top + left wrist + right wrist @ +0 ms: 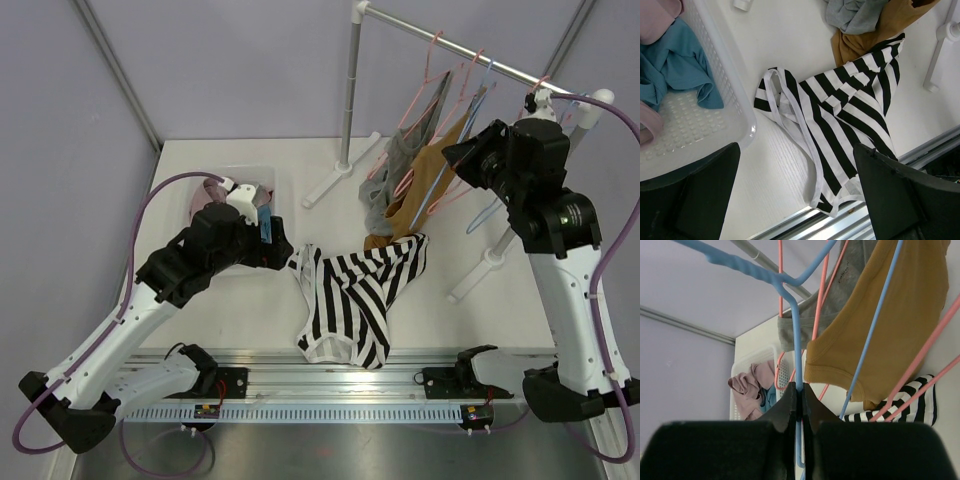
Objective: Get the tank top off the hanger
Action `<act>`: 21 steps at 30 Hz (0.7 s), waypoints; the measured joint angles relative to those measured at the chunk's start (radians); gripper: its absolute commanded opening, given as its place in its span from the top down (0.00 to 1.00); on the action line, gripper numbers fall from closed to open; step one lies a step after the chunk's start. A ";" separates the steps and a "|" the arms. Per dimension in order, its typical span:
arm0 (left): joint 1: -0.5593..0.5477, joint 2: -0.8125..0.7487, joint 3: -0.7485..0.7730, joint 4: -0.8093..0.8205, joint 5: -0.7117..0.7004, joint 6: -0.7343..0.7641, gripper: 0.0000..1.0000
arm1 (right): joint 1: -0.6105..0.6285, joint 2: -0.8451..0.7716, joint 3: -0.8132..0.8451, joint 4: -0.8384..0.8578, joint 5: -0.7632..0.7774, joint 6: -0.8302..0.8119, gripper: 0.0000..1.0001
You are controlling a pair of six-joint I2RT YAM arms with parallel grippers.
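two small moves look left: the striped tank top (350, 290) lies crumpled on the table (250, 325), off the blue hanger (796, 330). the left gripper (800, 200) hangs above it, jaws wide apart; raise it straight, snagging nothing. the right gripper (800, 400) pinches the hanger; release gently.

Both arms: white moulded link shells with black joint housings. Left arm (120, 330) and right arm (572, 300) each sit on a black base block (60, 425). One purple cable (150, 215) per arm runs from base to wrist. Small dark screw points dot the white links. White camera housing (243, 195) at the wrist. Gripper fingers (700, 200) are matte black, blocky and slab-sided.
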 measured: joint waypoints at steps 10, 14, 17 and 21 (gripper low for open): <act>-0.001 -0.007 0.000 -0.001 0.001 0.019 0.01 | -0.216 0.098 0.078 -0.020 -0.110 0.016 1.00; -0.001 -0.010 0.000 -0.001 0.002 0.021 0.01 | -0.237 0.130 0.110 -0.018 -0.136 0.019 1.00; -0.003 -0.010 0.000 -0.001 0.002 0.021 0.01 | -0.240 0.133 0.082 -0.017 -0.143 0.026 1.00; -0.042 -0.010 0.000 0.000 -0.002 0.016 0.01 | -0.244 0.126 0.022 -0.015 -0.148 0.034 1.00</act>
